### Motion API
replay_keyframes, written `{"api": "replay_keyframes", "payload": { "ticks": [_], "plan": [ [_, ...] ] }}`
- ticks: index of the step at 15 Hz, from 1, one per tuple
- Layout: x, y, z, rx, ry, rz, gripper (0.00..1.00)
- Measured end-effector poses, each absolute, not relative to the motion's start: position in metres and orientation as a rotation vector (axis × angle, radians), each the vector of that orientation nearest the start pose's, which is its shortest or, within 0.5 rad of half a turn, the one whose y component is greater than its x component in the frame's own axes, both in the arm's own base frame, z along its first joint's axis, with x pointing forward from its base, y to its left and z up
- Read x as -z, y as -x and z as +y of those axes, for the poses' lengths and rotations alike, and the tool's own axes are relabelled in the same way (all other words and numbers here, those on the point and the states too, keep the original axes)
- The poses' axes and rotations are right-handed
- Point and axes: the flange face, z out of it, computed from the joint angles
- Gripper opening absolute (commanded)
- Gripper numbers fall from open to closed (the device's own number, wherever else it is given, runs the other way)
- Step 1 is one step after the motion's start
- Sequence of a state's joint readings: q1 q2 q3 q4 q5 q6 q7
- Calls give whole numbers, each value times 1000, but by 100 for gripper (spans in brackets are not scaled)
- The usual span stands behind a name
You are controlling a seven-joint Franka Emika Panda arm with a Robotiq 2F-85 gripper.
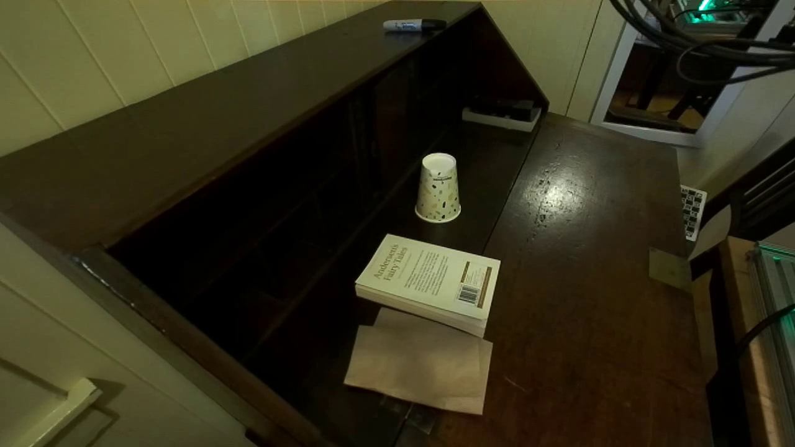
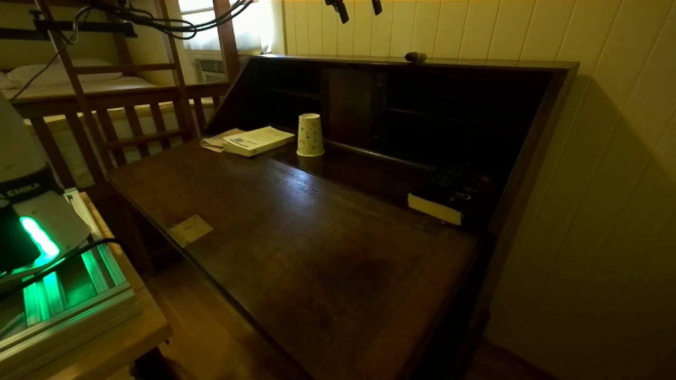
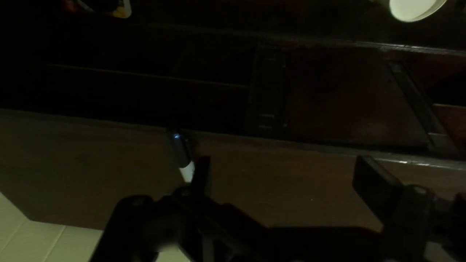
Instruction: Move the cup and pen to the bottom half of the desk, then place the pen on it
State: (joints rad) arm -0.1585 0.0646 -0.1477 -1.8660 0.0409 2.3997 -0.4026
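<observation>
Far left of the tool (image 2: 359, 11) and well below it in an exterior view, the arm (image 2: 45, 203) shows a green light at its lower end, by a metal frame (image 2: 90, 303). Closer in, low and left of the tool, a metal plate (image 2: 190, 230) is set at the edge of the tabletop (image 2: 296, 253). Next come the paper (image 2: 214, 141) and the white book (image 2: 259, 140), side by side, below the tool and to its left; whether the paper runs under the book I cannot tell. The cup (image 2: 310, 134) stands upside down just right of the white book, apart from it, lower than the tool and slightly left of it.

The tool itself is released: in the wrist view its fingers (image 3: 376, 185) stand wide apart and hold nothing, with bare wood of the ledge (image 3: 276, 182) seen between them. Right of the tool in an exterior view, and lower, the pen (image 2: 415, 57) lies on the ledge, clear of the fingers. In the wrist view the pen shows on the tool's left instead, its light barrel mostly hidden behind a finger, while part of the cup shows to the upper right. Farthest right, well below the tool in an exterior view, lies the black book (image 2: 449, 190).
</observation>
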Motion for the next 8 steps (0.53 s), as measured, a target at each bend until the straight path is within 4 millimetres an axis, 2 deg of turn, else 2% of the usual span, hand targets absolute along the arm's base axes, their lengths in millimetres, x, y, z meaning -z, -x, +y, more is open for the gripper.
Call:
{"api": "replay_keyframes", "payload": {
  "ticks": [3, 8],
  "plan": [
    [-530, -603, -203, 784, 3202, -32, 100],
    [-508, -628, -230, 822, 3174, 85, 100]
  ]
}}
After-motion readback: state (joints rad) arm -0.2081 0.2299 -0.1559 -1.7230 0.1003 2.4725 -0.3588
